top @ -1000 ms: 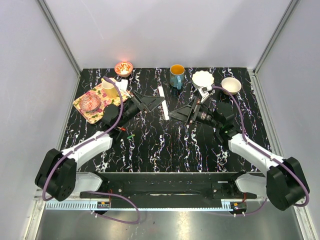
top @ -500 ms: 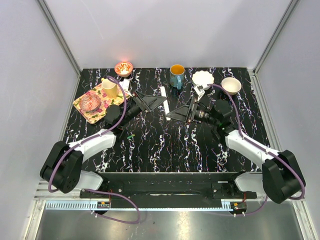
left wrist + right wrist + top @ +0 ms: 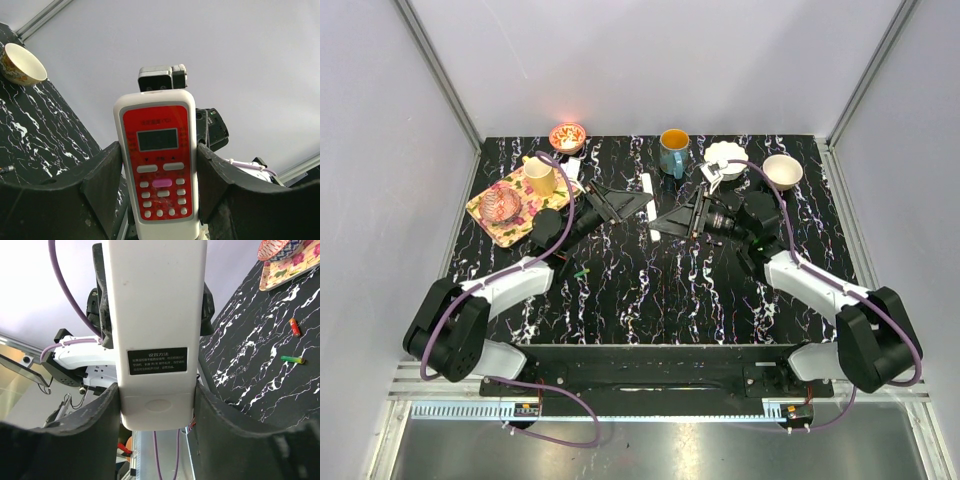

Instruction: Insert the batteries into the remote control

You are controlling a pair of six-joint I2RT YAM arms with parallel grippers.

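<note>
Remote control [image 3: 159, 130], flat white plastic, red button panel: where is it sitting? (A)
Hanging above black marbled table [image 3: 250, 340]; left gripper [image 3: 159, 170] and right gripper [image 3: 156, 400] both clamping its sides. (B)
Step? (A)
Readying it, I'm judging. Thin reddish battery [image 3: 295, 327] and greenish battery [image 3: 292, 359] lying on table. Back cover needing sliding off next. (B)

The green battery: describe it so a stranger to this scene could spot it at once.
Start at the black marbled table, near the left arm. Two tiny cylinders lie loose there. The green battery is the one nearer the arms' bases, beside the red battery.
</note>
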